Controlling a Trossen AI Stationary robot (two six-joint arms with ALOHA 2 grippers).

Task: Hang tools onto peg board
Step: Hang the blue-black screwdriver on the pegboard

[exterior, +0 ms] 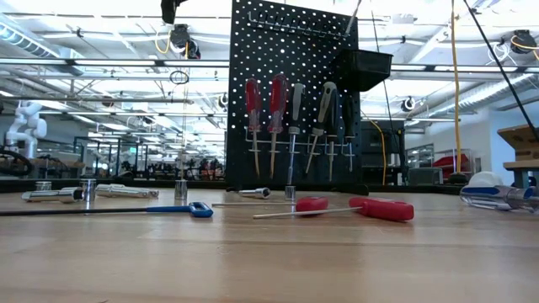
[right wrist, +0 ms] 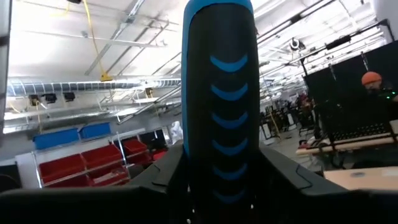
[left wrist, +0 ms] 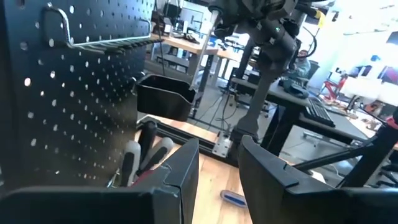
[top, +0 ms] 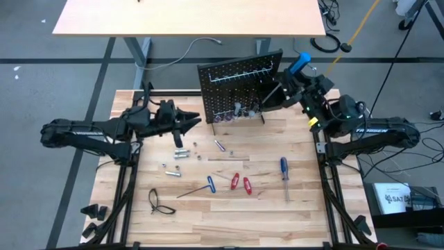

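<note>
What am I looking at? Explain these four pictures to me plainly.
Two robot arms work at a table. One picture looks down from above, and one looks level across the tabletop. The other two come from cameras on the arms' wrists. The job is hanging tools on the black peg board, where several screwdrivers already hang. On the table lie a blue T-key, two red screwdrivers, a blue screwdriver and silver bits. The right claw grips a blue-handled tool beside the board. The left claw is open and empty at the board's other side.
</note>
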